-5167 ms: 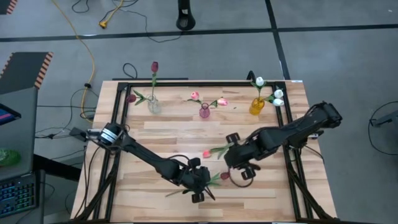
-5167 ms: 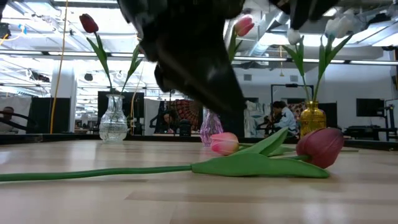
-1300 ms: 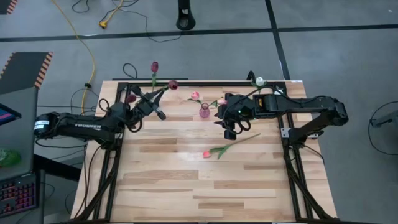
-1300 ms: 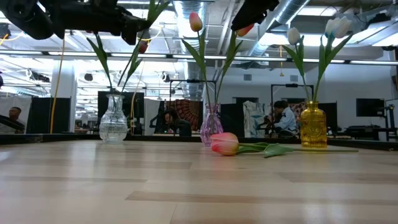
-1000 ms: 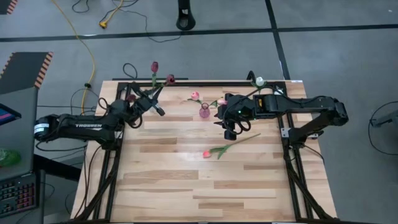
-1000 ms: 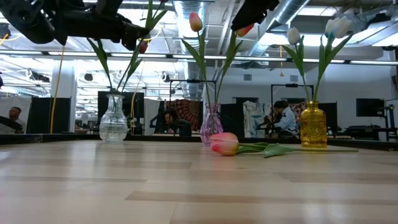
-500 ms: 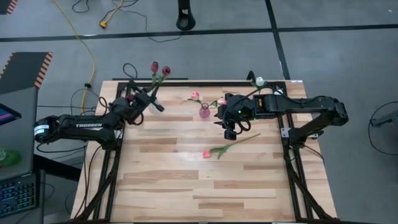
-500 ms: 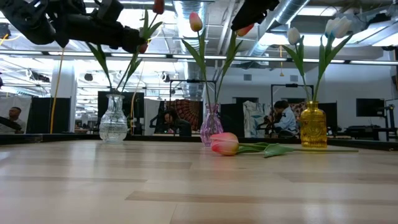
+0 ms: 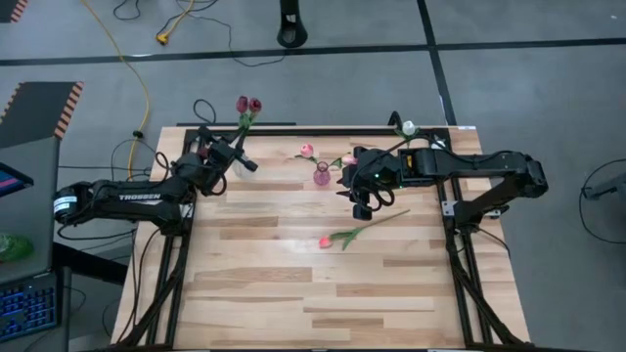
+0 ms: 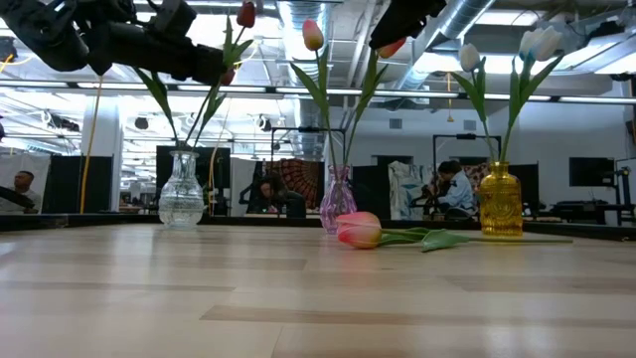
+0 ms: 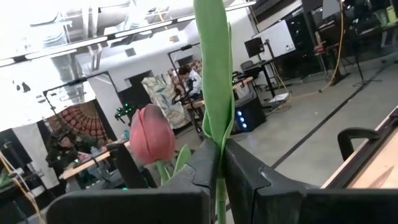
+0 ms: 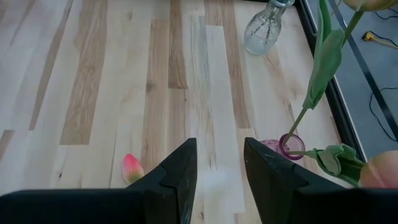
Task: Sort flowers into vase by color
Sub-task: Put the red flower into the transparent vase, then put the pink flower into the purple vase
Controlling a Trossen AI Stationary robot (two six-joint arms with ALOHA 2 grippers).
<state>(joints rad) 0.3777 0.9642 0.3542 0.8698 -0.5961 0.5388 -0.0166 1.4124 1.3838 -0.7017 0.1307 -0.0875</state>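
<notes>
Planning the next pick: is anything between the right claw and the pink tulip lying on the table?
Nothing visible does. The right claw hangs open over bare table, and the pink tulip lies close by with only wood between them.

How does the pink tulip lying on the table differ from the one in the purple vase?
The loose pink tulip lies flat on the table, outside any vase; the tulip in the purple vase stands upright. The loose one's head touches the wood; the other's is high up. Both have pink heads and green stems.
</notes>
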